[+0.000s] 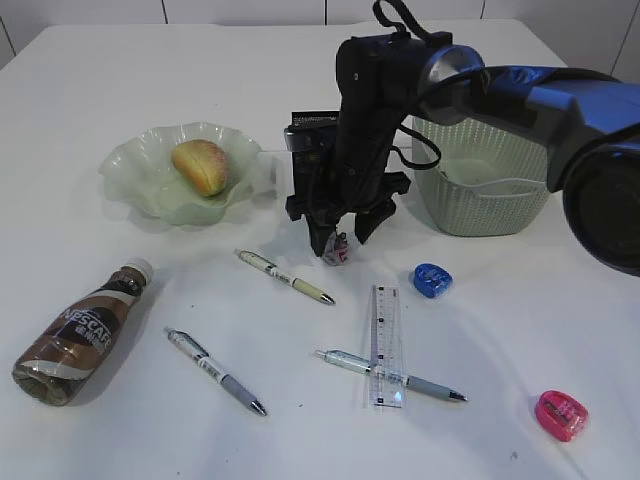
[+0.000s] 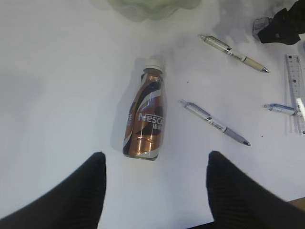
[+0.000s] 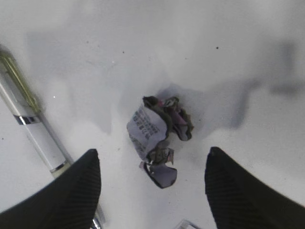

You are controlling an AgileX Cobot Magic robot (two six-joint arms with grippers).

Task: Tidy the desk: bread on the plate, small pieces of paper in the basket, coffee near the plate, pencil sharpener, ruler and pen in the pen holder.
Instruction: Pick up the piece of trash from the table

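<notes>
- White and smooth, the desk gives little friction, so light things can slide away when a finger pushes them from one side only.
- The basket of sage-green plastic stands at the back right, upright and open on top — the place where the paper must go. It looks light and may shift if it is bumped.
- The plate, wavy and glass-like, sits at the back left with the bread already in it; it is probably fragile.
- The coffee lies on its side at the front left, well apart from the plate. It is round and probably slippery; I judge the middle of the body the best place to hold it. The left gripper hangs above it with jaws wide apart, holding nothing.
- The ruler lies flat across a pen — thin and stiff, hard to lift from the flat surface.
- The crumpled paper rests on the desk in front of the pen holder. It is very light and soft and will squash; close over its middle. The right gripper stands just above it, jaws wide on both sides, not touching it as far as I can see.
</notes>
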